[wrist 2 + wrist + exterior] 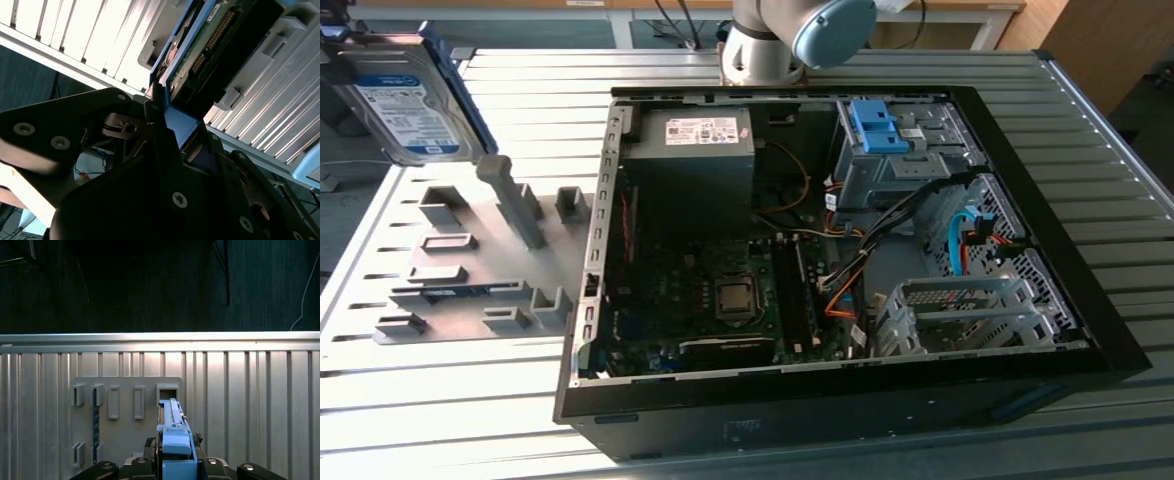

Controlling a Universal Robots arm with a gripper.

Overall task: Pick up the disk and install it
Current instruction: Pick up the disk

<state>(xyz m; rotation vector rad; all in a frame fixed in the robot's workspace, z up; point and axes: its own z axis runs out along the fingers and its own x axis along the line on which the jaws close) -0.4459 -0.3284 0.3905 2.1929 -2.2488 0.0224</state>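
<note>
The disk [403, 100], a silver drive with a white-and-blue label in a blue carrier frame, hangs upright in the air at the exterior view's far left, above the grey fixture plate [467, 270]. In the first wrist view the disk [171, 417] shows edge-on, and my gripper [175, 466] is shut on its blue frame. In the second wrist view the disk's green circuit board [210, 35] faces the camera. There my gripper [161, 107] clamps the blue frame's end. The open computer case [1107, 350] lies well to the exterior view's right of the disk.
Inside the case are a grey power-supply box [700, 150], a blue latch [874, 125] on a drive cage, a motherboard [720, 300] and a perforated metal bay [961, 310]. The fixture plate carries several upright grey holders [520, 200]. Ribbed metal table [454, 400] lies underneath.
</note>
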